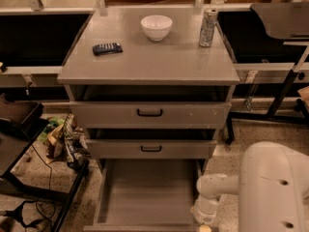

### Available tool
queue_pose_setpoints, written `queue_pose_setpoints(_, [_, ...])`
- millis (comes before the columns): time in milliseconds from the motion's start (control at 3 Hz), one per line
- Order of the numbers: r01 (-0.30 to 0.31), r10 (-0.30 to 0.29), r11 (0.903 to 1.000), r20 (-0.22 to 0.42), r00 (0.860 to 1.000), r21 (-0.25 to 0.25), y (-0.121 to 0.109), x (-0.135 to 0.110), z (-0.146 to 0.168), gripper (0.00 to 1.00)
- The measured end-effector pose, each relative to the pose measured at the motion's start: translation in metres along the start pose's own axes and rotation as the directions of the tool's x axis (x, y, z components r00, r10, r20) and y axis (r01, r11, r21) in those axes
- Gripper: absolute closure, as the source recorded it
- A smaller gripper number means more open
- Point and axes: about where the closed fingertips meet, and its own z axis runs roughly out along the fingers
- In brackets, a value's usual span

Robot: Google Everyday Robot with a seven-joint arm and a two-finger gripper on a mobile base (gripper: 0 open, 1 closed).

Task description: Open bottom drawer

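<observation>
The grey metal cabinet [149,66] stands in the middle of the camera view. Its bottom drawer [145,192] is pulled far out toward me, and its bare grey inside shows; its front and handle are cut off by the lower edge. Above it are the middle drawer [150,149] and the larger top drawer [149,114], each with a black loop handle. My white arm [270,187] reaches in from the lower right, and its wrist [207,211] hangs by the open drawer's right front corner. The gripper itself lies below the frame edge.
On the cabinet top are a white bowl [156,27], a silver can [208,28] and a dark remote [107,48]. A black stand [19,144] and floor clutter [63,139] are at left. Table legs [285,91] stand at right.
</observation>
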Motion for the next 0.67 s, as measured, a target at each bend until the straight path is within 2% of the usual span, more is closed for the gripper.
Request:
queue_pose_setpoints(333, [0.016, -0.016, 0.9994, 0.008, 1.000, 0.030, 0.036, 0.011, -0.056, 0.00])
queue_pose_setpoints(667, [0.015, -0.015, 0.9996, 0.016, 1.000, 0.023, 0.095, 0.018, -0.119, 0.00])
